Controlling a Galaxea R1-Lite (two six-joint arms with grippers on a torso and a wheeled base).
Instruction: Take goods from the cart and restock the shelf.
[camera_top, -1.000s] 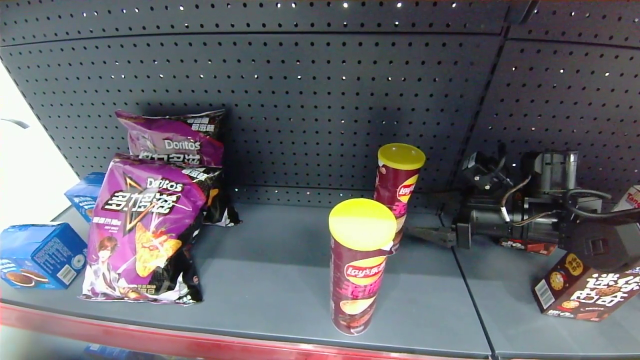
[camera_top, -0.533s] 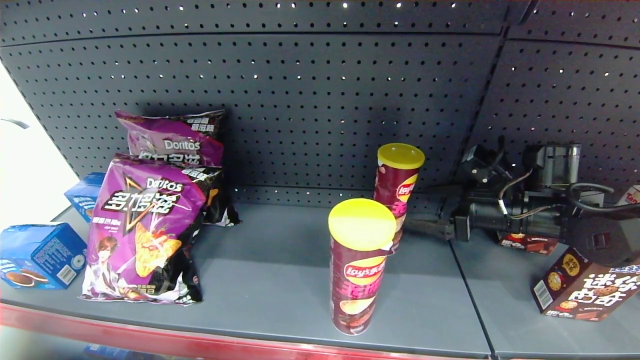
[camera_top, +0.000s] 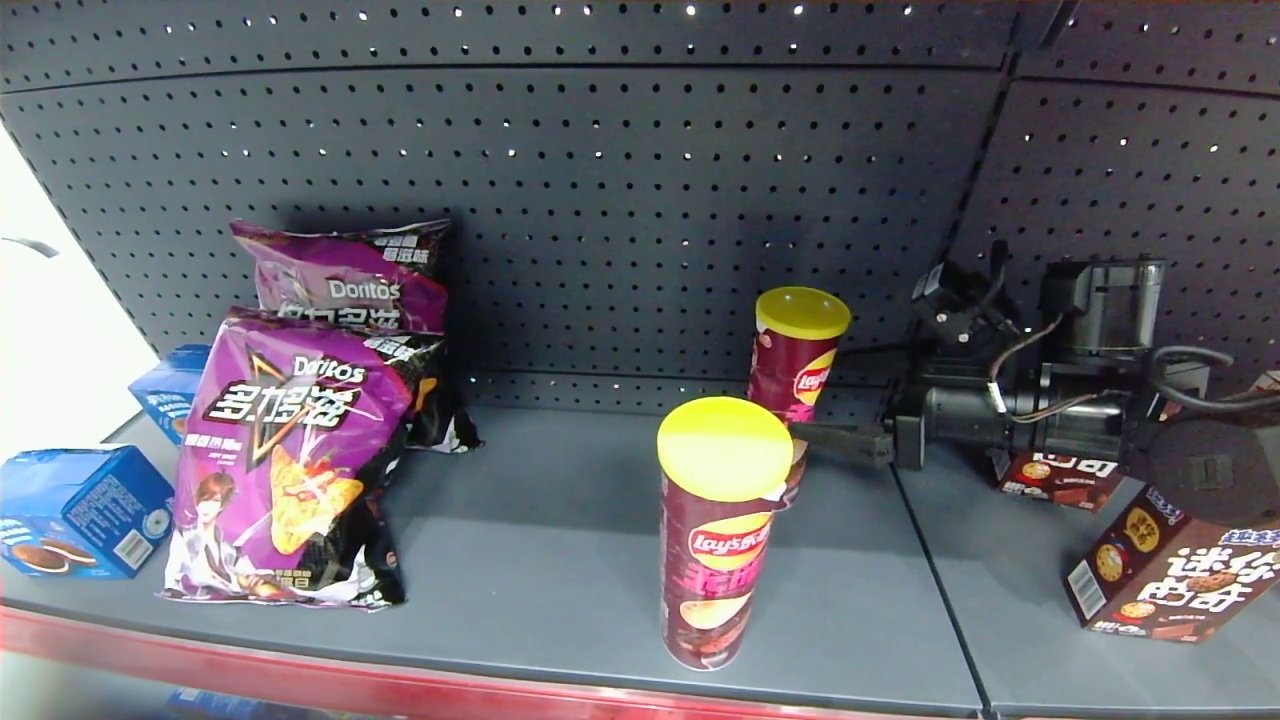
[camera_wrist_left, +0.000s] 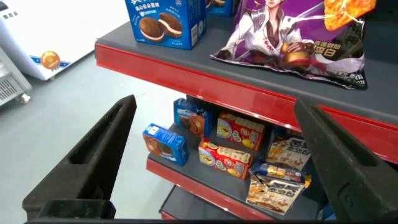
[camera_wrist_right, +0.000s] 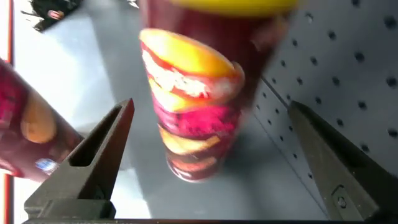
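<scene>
1. My right gripper was stretched out level just above the grey metal shelf board. Its two black fingers were spread wide and gripped nothing.
2. The maroon cardboard tube of crisps with a yellow plastic lid stood upright straight ahead of that gripper, at its fingertips. The right wrist view showed a gap on either side of the tube. I could not tell whether a tip touched it.
3. To one side of the tube and the gripper, the dark perforated back panel rose close by.
4. A second maroon tube with a yellow lid stood upright to one side of the fingertips, nearer the shelf's front and apart from the first.
5. Back by the gripper's wrist, a brown cardboard biscuit box sat tilted on the board.
6. My left gripper hung out in front of the red front edge of the shelf, fingers spread wide and empty.
7. Beyond its fingertips a lower shelf carried small colourful boxes.
8. Above and ahead of it, a purple foil crisp bag and a blue biscuit box lay on the board.
</scene>
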